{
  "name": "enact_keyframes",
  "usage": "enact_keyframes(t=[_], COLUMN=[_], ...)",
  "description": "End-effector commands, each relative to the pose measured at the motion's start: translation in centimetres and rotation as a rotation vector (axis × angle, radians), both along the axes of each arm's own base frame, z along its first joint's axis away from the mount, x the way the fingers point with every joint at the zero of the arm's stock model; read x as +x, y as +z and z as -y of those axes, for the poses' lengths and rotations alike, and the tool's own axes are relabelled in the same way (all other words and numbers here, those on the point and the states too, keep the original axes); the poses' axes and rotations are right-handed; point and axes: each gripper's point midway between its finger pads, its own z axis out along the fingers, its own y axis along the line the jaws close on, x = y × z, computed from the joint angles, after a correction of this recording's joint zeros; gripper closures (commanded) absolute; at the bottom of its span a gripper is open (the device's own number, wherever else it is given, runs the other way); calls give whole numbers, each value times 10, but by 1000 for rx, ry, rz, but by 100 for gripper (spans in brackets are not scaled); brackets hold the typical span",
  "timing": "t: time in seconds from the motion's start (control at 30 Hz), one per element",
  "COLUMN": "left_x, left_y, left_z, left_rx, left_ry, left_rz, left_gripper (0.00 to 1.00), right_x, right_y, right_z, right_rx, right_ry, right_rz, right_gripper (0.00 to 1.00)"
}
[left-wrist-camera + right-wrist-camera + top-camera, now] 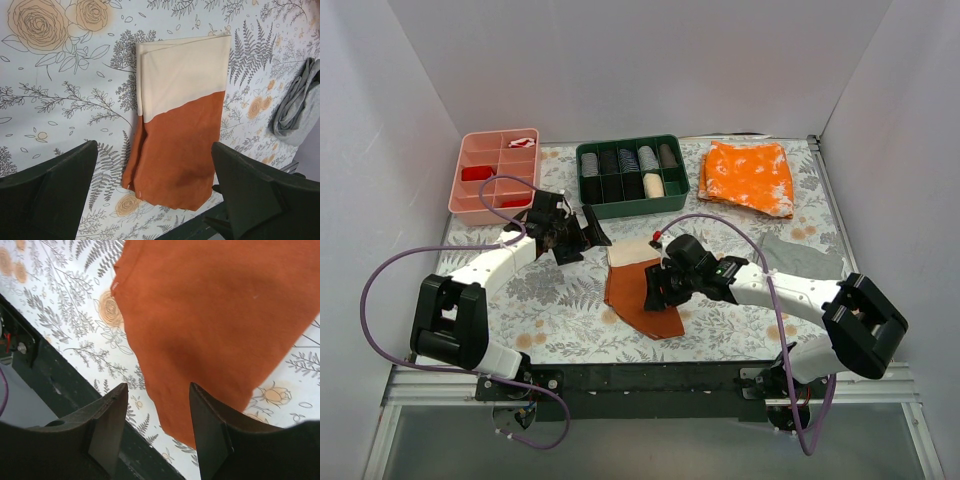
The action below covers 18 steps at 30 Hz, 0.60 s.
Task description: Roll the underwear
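The underwear (642, 295) lies flat and folded on the floral table, rust-brown at the near end with a cream band at the far end. It fills the middle of the left wrist view (180, 135) and the top of the right wrist view (215, 315). My left gripper (582, 240) is open and empty, hovering to the left of the garment's far end. My right gripper (655, 288) is open and empty, held low over the rust-brown part near its right edge; its fingers (107, 425) straddle the near edge of the cloth.
A pink divided tray (495, 175) and a green bin (630, 176) of rolled garments stand at the back. A bright orange speckled cloth (750, 176) lies back right. A grey cloth (800, 256) lies right, also seen in the left wrist view (300, 107). The table's near edge (650, 370) is close.
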Motion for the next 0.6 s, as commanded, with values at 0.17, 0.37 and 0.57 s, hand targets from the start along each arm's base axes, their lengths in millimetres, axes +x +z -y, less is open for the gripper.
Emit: enact_keyframes(t=[0.17, 0.37, 0.57], left_x=[-2, -3, -3], left_y=[-1, -4, -11], left_z=[0, 0, 5], left_rx=[-16, -13, -41], left_ry=[-1, -13, -22], left_rz=[4, 7, -13], left_gripper=[2, 2, 2], right_x=[-2, -18, -31], right_y=[0, -19, -33], right_z=[-15, -3, 9], right_rx=[59, 21, -11], right_ry=[3, 3, -2], right_rz=[-9, -59, -99], right_gripper=[39, 39, 39])
